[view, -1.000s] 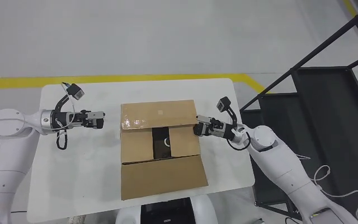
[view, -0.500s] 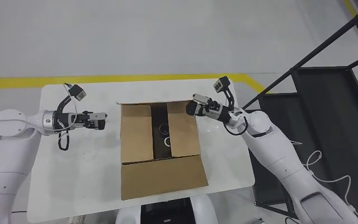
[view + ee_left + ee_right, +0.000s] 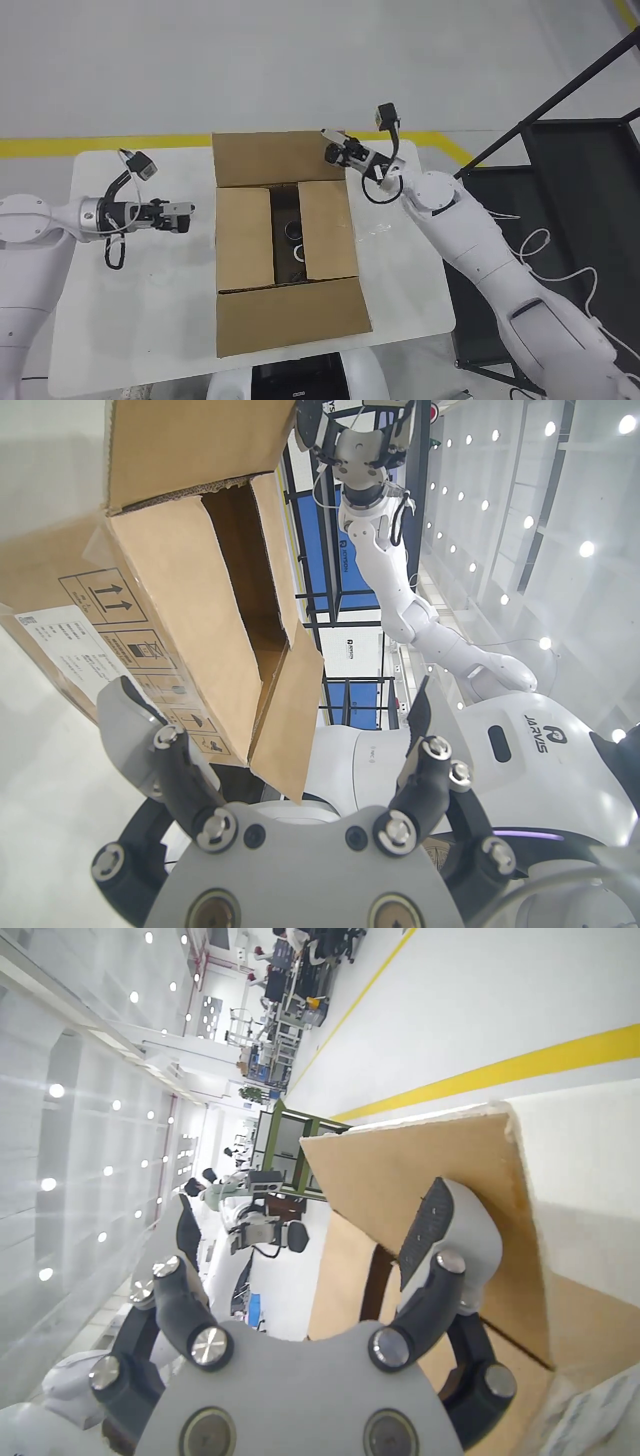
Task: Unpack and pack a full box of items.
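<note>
Cardboard box (image 3: 243, 240) at the centre of the white table (image 3: 140, 300): near flap (image 3: 290, 315) folded out flat, two side flaps (image 3: 328, 232) leaving a gap over dark items (image 3: 292, 236). Left gripper (image 3: 186, 213), jaws spread and empty, is level with the box's left wall and apart from it. Right gripper (image 3: 330, 152), jaws spread, is at the right corner of the open far flap (image 3: 275, 158), with one finger (image 3: 435, 1223) against the flap's face.

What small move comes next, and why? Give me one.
Probably bring the right gripper to the right flap and fold it outward. The far flap and near flap are already open, but it and the left flap cover most of the box, and that gripper hangs open beside it.
</note>
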### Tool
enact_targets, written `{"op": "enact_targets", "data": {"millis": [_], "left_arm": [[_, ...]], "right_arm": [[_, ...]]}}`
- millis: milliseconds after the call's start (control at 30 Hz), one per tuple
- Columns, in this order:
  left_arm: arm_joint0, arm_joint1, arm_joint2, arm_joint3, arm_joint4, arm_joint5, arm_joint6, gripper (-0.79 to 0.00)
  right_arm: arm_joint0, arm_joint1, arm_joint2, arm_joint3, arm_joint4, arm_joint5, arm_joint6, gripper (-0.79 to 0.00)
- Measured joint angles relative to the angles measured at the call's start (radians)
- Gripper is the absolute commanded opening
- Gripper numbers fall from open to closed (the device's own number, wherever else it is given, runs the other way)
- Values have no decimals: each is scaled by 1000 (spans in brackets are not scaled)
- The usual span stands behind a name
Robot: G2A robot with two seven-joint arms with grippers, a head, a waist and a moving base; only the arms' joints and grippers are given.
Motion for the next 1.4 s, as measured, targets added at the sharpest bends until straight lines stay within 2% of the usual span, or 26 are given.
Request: {"op": "enact_targets", "data": {"millis": [200,500,633,733,867,967,1067,1200,1400], "left_arm": [[8,3,-9,-11,2,6,1,0],[5,1,4,-20,2,14,3,0],[2,-2,14,-17,-2,12,3,0],[1,-4,21,-11,-5,9,2,0],[-1,-6,25,-5,-8,4,2,0],[-4,-6,23,-1,3,-14,26,0],[-13,-2,16,-19,107,-39,95,0],[-15,9,11,-118,337,-26,210,0],[-46,19,40,-247,587,55,190,0]], "right_arm": [[56,-34,-56,101,-141,19,-85,0],[98,-64,-98,141,-284,68,-99,0],[104,-73,-101,152,-303,74,-85,0],[96,-76,-81,132,-270,40,-78,0],[67,-63,-29,41,-230,-19,-45,0],[10,-45,19,-83,-202,-12,-2,0],[-76,-25,53,-215,-173,64,72,0],[-201,-2,70,-362,-189,205,168,0],[-340,11,63,-479,-272,295,141,0]]}}
